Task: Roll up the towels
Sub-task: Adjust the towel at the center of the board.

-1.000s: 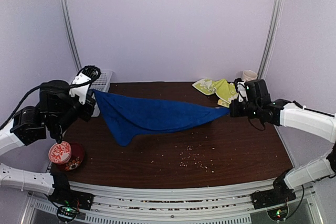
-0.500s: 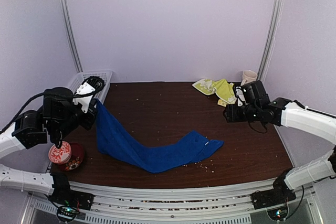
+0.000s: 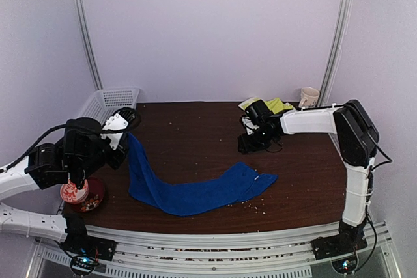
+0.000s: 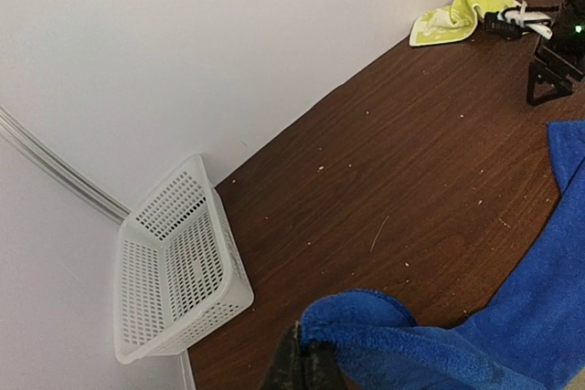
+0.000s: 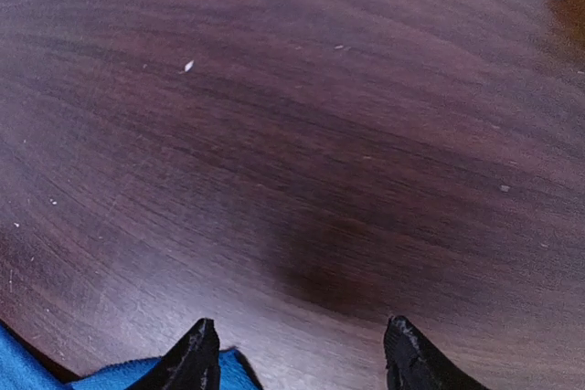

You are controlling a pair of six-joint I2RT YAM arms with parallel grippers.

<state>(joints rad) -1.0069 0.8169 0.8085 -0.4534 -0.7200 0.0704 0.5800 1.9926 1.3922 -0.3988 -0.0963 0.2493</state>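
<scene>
Spreading step: the left gripper [image 4: 306, 364] clenches its fingers on a corner of the royal-blue terry towel [image 3: 189, 196], the right gripper [image 5: 299, 349] gapes empty (over brown desk [image 5: 302, 134]); flattening likely comes next

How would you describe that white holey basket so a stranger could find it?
Start at the dark wooden table and go to its far left corner, by the wall. The white basket there is empty and the only thing with perforated walls.

blue towel [image 3: 189, 187]: fuzzy terry cloth | table [image 3: 195, 128]: dark wood-grain, slight sheen
</scene>
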